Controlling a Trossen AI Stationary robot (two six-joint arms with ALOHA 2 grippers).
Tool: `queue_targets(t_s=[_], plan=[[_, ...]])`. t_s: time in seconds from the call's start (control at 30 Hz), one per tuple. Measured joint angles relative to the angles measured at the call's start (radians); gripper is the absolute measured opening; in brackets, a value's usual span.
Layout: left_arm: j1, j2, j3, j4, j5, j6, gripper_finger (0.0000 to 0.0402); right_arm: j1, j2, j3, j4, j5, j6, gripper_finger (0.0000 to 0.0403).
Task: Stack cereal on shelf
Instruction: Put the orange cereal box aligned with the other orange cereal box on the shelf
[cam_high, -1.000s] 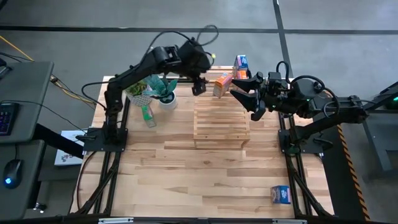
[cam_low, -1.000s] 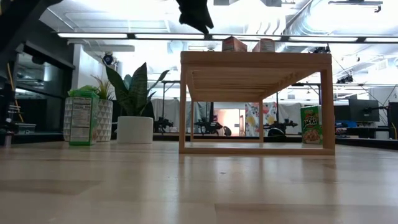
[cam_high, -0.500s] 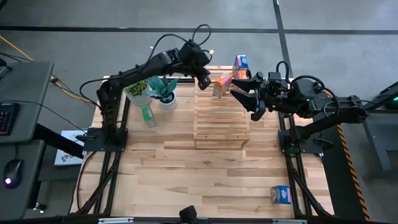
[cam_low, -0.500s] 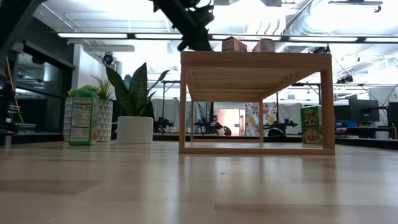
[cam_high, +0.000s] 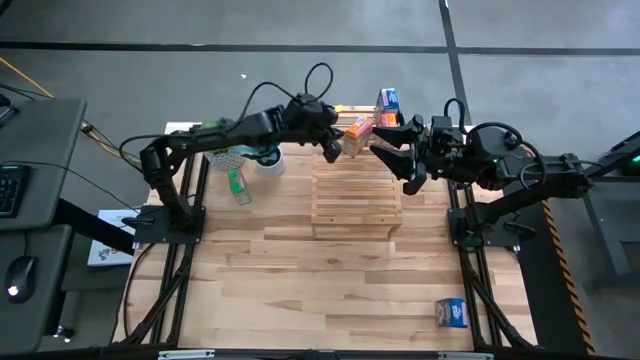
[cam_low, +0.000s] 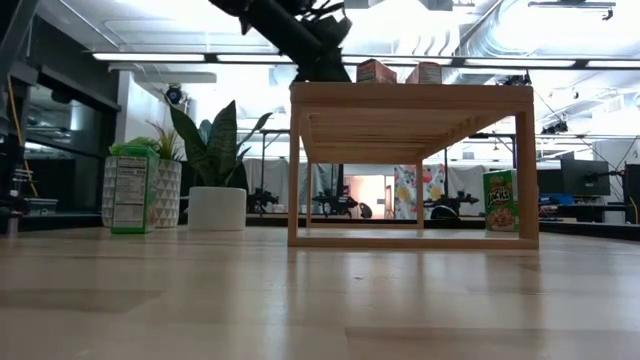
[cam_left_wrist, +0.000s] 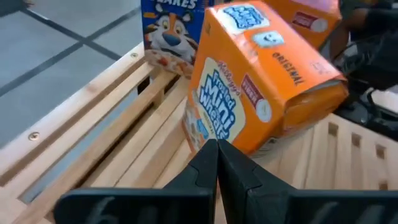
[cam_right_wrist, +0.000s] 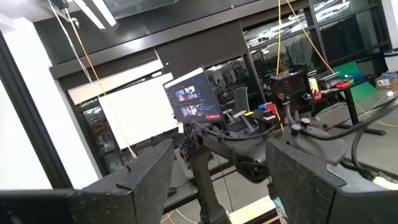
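1. Right now I am working the left gripper (cam_high: 331, 145) at the far left corner of the pale wooden slatted rack (cam_high: 355, 190), its two dark fingers (cam_left_wrist: 214, 163) pressed together with nothing between them, their tips just in front of the tilted orange rectangular cardboard cereal box (cam_left_wrist: 258, 74).
2. That orange box is sitting on the far end of the rack's top, leaning rather than standing square; a blue cardboard cereal box (cam_left_wrist: 171, 31) is standing just beyond it, and a second orange box (cam_left_wrist: 311, 15) is showing behind, partly cut off.
3. From above, the orange box (cam_high: 357, 135) and the blue one (cam_high: 388, 100) are clustered at the rack's far edge, between my two arms.
4. I am judging the step in hand as tidying or nudging the leaning orange box, not carrying one.
5. I am keeping the right gripper (cam_high: 395, 155) hovering at the rack's far right side, its fingers spread apart and empty.
6. Other cereal is waiting off the rack: a green cardboard box (cam_high: 237, 185) on the table left of the rack by the potted plants (cam_high: 245, 145), and a small blue box (cam_high: 452, 313) near the right front corner of the wood-plank tabletop (cam_high: 330, 280).
7. Next, I reckon, I am needing a gentle push to square the orange box, or else a retreat and spread fingers to fetch the green one.
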Motion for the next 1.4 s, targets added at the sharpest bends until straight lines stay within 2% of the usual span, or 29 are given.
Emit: queue_targets(t_s=[0.23,0.87,1.23,1.4], plan=[[-0.025,0.020,-0.001,0.018,-0.062,-0.037,0.0000,0.000,0.000,0.000,0.007,0.000,0.002,0.0248],[-0.093,0.020,-0.001,0.027,-0.108,-0.177,0.0000,0.000,0.000,0.000,0.013,0.000,-0.001,0.0248],[-0.073,0.010,-0.001,0.011,-0.148,-0.102,0.0000,0.000,0.000,0.000,0.015,0.000,-0.001,0.0248],[-0.053,-0.083,-0.001,-0.019,-0.112,-0.012,0.0000,0.000,0.000,0.000,0.016,0.000,-0.001,0.0248]])
